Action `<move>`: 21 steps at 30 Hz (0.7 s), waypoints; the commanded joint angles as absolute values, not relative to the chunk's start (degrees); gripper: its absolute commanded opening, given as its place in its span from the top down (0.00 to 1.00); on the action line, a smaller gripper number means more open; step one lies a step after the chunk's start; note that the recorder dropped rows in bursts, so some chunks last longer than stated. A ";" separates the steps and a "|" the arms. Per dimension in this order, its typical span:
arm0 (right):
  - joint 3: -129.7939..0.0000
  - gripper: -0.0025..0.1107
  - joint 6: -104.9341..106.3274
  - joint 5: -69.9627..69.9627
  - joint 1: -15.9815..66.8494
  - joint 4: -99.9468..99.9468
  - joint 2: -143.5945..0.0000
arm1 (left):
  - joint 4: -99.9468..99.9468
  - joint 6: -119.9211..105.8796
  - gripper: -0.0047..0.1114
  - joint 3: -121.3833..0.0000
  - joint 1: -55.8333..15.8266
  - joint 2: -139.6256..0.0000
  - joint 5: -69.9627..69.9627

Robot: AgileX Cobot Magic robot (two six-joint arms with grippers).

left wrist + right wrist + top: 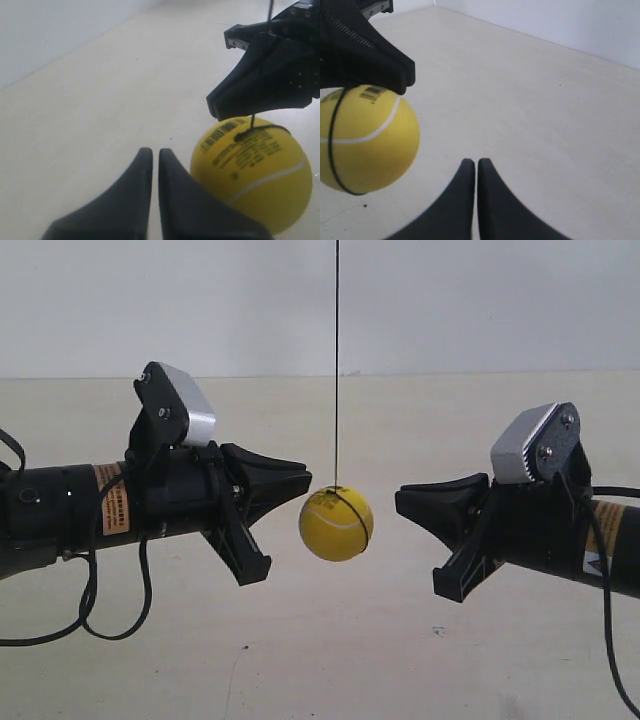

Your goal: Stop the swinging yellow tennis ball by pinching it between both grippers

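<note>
Now | left claw (154,151) narrow | right claw (475,161) narrow | yellow tennis ball (336,523) on string (337,360) between | pale surface (300,660) below

The yellow tennis ball (336,524) hangs mid-lane, its string (337,360) barring the way above. Open air underneath it; a narrow gap shows beside the right gripper (473,161).

Bright, even light; barely any shadow on the surface (330,660). The left pincer (151,155) shows blurred up close.

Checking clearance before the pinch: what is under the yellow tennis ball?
Below the yellow tennis ball, hanging by its string, only pale surface shows. In the right wrist view too the surface shows bare beneath the ball.
</note>
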State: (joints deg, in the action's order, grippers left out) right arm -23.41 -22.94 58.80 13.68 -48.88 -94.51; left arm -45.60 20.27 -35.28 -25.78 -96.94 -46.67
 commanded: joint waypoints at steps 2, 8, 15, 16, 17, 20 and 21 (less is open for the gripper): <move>-23.47 0.98 -23.67 61.10 13.81 -50.34 -94.47 | -46.10 21.43 0.92 -35.68 -25.95 -96.58 -47.11; -23.47 0.98 -24.78 63.09 13.81 -52.07 -94.47 | -48.36 22.06 0.92 -35.68 -26.08 -96.58 -47.51; -23.47 0.98 -25.01 62.17 13.81 -53.05 -94.47 | -49.10 21.81 0.92 -35.68 -26.08 -96.58 -46.68; -23.47 0.98 -25.01 62.17 13.81 -53.05 -94.47 | -49.10 21.81 0.92 -35.68 -26.08 -96.58 -46.68; -23.47 0.98 -25.01 62.17 13.81 -53.05 -94.47 | -49.25 21.81 0.92 -35.68 -26.08 -96.58 -46.70; -23.47 0.98 -25.28 62.29 13.81 -53.05 -94.47 | -50.42 21.81 0.92 -35.68 -26.08 -96.58 -47.04; -23.47 0.98 -25.39 62.29 13.81 -53.05 -94.47 | -50.90 21.81 0.92 -35.68 -26.08 -96.58 -47.02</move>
